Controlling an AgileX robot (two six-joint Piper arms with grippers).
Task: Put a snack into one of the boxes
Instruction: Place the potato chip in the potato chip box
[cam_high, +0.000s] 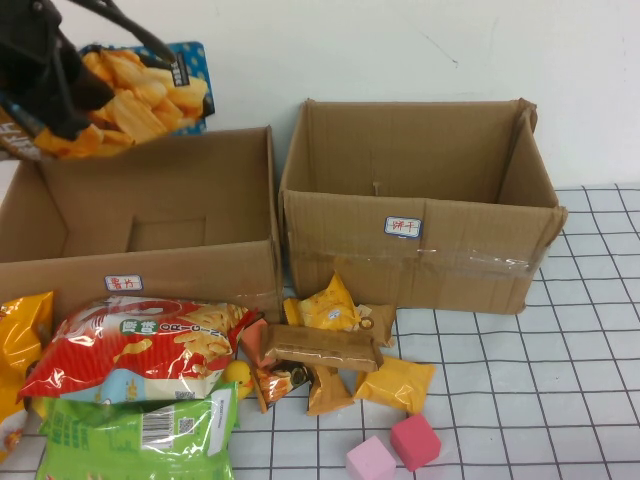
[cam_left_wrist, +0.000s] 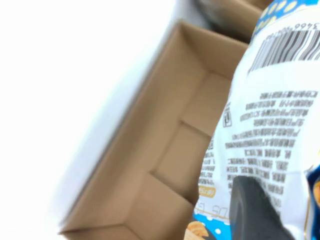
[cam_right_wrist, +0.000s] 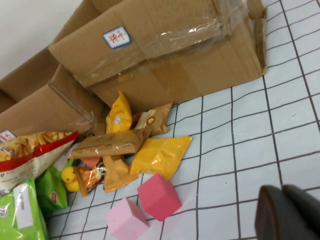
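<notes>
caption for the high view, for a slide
Left gripper holds a chip bag above the left cardboard box; right gripper out of frame.

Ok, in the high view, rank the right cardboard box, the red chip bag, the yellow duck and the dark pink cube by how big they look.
1. Right cardboard box, the largest by far.
2. Red chip bag.
3. Dark pink cube.
4. Yellow duck, though the bags hide most of it, so its place against the cube is unsure.

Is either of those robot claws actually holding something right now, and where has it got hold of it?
The left gripper holds a blue chip bag near its middle, above the left box. The right gripper, well above the table, is shut and holds nothing.
</notes>
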